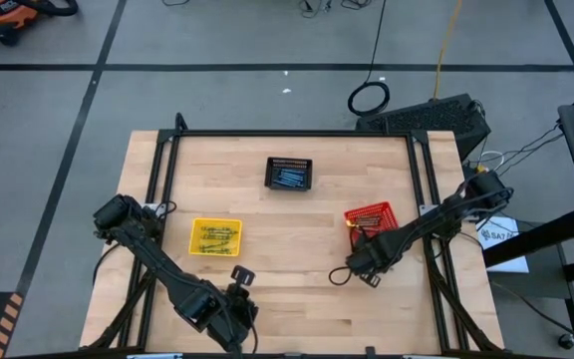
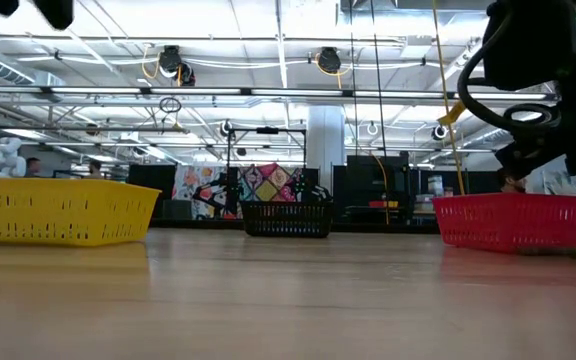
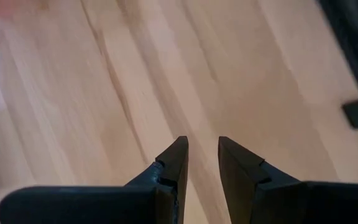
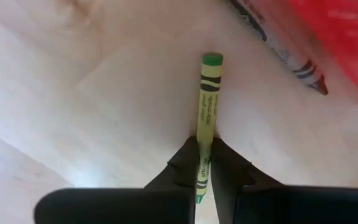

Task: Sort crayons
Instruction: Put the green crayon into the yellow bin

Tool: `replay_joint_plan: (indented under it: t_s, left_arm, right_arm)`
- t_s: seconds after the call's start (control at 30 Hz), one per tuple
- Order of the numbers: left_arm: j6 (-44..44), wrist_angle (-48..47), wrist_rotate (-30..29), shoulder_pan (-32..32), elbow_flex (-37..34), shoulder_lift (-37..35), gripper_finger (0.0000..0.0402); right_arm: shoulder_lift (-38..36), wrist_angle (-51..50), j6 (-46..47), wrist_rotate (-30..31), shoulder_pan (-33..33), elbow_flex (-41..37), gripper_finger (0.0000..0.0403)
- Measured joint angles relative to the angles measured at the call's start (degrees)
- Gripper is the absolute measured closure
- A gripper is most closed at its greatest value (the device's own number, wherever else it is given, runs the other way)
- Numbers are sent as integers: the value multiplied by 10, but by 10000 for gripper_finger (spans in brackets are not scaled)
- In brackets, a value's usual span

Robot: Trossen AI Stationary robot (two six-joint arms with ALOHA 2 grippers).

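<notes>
The right gripper (image 4: 204,163), clamped on a green crayon (image 4: 208,99) beside the red basket (image 1: 369,215), should lift it straight and keep it level.

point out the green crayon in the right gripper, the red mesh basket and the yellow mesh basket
green crayon (image 4: 207,99), right wrist view, wrapper middle
red mesh basket (image 1: 370,213), high view, rim
yellow mesh basket (image 2: 58,212), low view, front wall

Three mesh baskets on the bench (image 1: 297,289): one yellow basket (image 1: 215,237), one black basket (image 1: 289,174), one red basket (image 1: 370,216). Two arms, each with two fingers. One green crayon (image 4: 207,106) clear in the right wrist view, one red-tipped crayon (image 4: 303,67) beside it; crayons inside baskets too small to count, perhaps several each.
</notes>
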Motion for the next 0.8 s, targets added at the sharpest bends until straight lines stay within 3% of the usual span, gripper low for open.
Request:
replay_joint_plan:
  t_s: [0.3, 0.57, 0.8]
  left_arm:
    - [-66, -108, 12, 0, 0, 0, 322]
    - [-89, -134, 28, -5, 0, 0, 322]
    - [-128, -196, 32, -9, 0, 0, 322]
  right_arm:
    - [3, -3, -18, -26, 7, 74, 401]
    - [2, 9, -61, 78, 12, 175, 401]
    - [6, 133, -178, 141, -47, 185, 402]
